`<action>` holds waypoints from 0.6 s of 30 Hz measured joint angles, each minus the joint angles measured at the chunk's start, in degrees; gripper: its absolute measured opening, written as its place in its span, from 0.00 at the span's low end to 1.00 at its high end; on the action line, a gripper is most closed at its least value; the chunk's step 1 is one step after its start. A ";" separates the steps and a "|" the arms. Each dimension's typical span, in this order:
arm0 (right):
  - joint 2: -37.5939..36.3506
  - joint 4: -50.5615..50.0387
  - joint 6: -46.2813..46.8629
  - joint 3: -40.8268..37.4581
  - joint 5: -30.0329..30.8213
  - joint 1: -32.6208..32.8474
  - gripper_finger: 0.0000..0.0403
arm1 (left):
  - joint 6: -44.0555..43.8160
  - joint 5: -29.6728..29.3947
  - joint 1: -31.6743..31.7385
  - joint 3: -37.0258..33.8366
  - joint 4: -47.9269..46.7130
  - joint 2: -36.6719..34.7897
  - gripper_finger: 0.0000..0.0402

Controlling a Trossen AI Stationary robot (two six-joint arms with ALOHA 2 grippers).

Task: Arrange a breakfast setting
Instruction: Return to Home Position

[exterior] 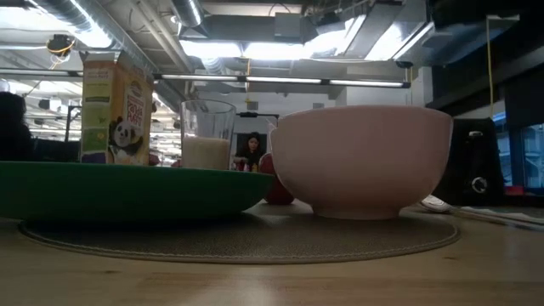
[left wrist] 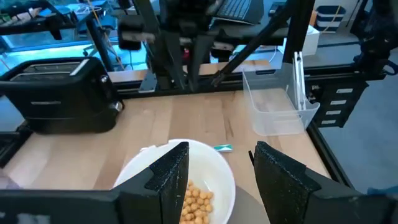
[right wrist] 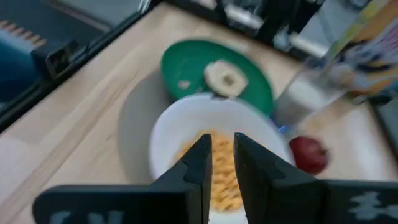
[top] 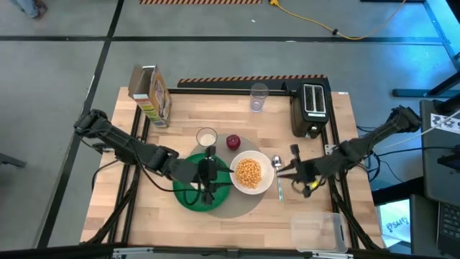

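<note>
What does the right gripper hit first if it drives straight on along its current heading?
Probably the white bowl, directly ahead of the right gripper in its wrist view. The silver spoon lies between them in the high view; height is unclear, so it may pass over it.

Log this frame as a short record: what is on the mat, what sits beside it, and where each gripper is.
on mat: grey mat carries green plate, white bowl of cereal, red apple
on plate: bagel
spoon: spoon lies right of the bowl
milk: milk glass left of the apple, at the mat's far edge
left gripper: left gripper open, empty, over the plate
right gripper: right gripper just right of the spoon
</note>
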 joint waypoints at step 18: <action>-13.70 -0.14 -12.27 0.00 -3.54 -4.76 0.14 | -0.52 -0.03 -0.16 -22.02 13.52 -21.50 0.42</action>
